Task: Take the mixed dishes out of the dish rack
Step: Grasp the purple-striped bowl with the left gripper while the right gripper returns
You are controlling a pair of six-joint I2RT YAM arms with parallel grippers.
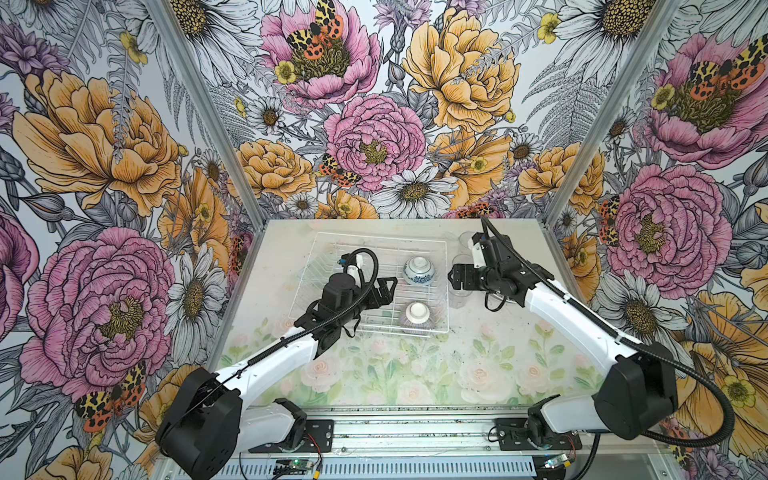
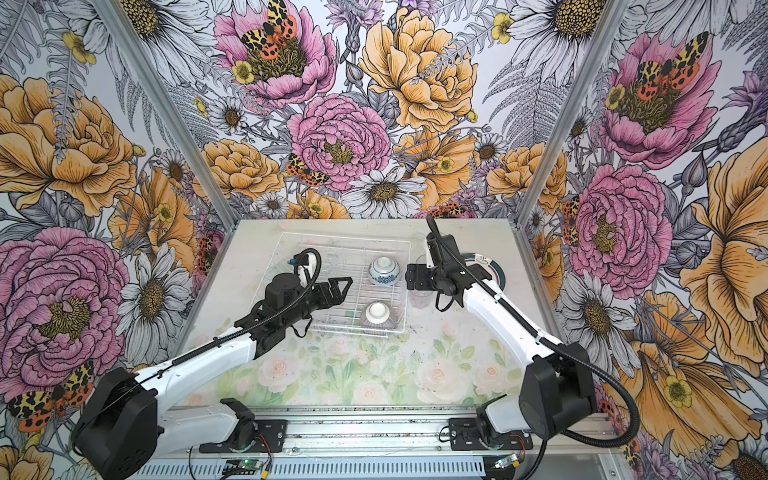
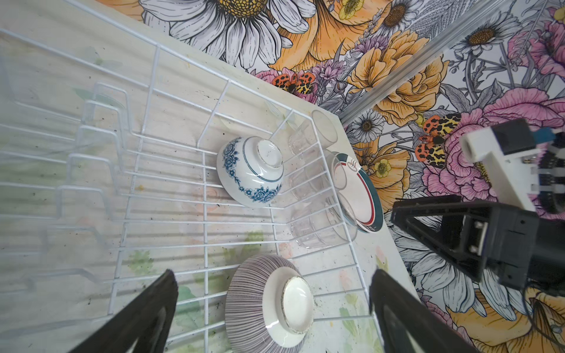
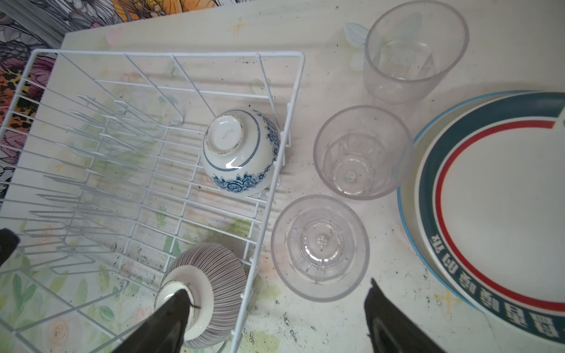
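The white wire dish rack [image 1: 382, 237] [image 4: 183, 54] holds two upturned bowls. The blue-and-white floral bowl [image 1: 419, 270] [image 3: 250, 171] lies at the rack's far right. The ribbed grey bowl [image 1: 417, 314] [image 3: 269, 302] lies at its near right. Three clear tumblers [image 4: 319, 247] [image 4: 363, 152] [image 4: 415, 49] stand upright on the table right of the rack. Beside them lies the teal-and-red-rimmed plate [image 4: 501, 201] [image 2: 494, 270], on top of a blue-edged plate [image 4: 408, 214]. My right gripper [image 1: 453, 278] [image 4: 278, 288] hangs open and empty near the rack's right edge. My left gripper [image 1: 390, 284] [image 3: 273, 275] hovers open above the ribbed bowl.
The rack's upright plate slots [image 3: 91, 146] on its left side are empty. Flowered walls close in the table [image 1: 374, 374] on three sides. The plates sit near the right wall.
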